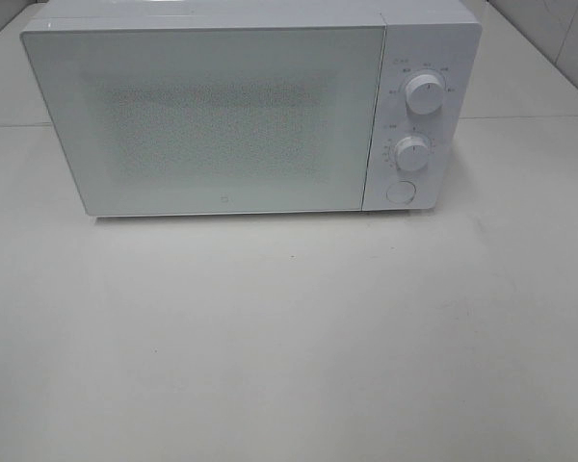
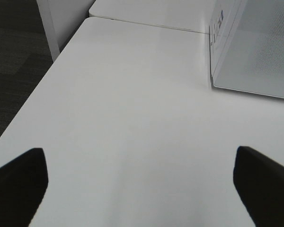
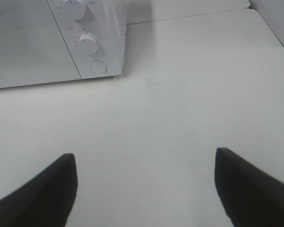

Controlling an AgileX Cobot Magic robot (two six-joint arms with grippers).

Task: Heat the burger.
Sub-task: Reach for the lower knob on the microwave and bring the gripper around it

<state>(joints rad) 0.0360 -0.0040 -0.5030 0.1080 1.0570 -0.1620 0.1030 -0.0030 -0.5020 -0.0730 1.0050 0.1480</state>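
The burger is out of view in every frame. A white microwave (image 1: 231,111) stands at the back of the table with its door shut; it has two round knobs (image 1: 424,94) and a round button (image 1: 401,192) on its right panel. My left gripper (image 2: 139,189) is open above bare table, with the microwave's left front corner (image 2: 213,71) ahead and to one side of it. My right gripper (image 3: 144,189) is open too, empty, over bare table in front of the microwave's control panel (image 3: 92,47). Neither arm appears in the exterior high view.
The white table (image 1: 289,337) stretches in front of the microwave. A seam (image 1: 530,117) joins it to a second table behind. The table's left edge (image 2: 23,109) drops to a dark floor, with a white post (image 2: 49,28) beyond.
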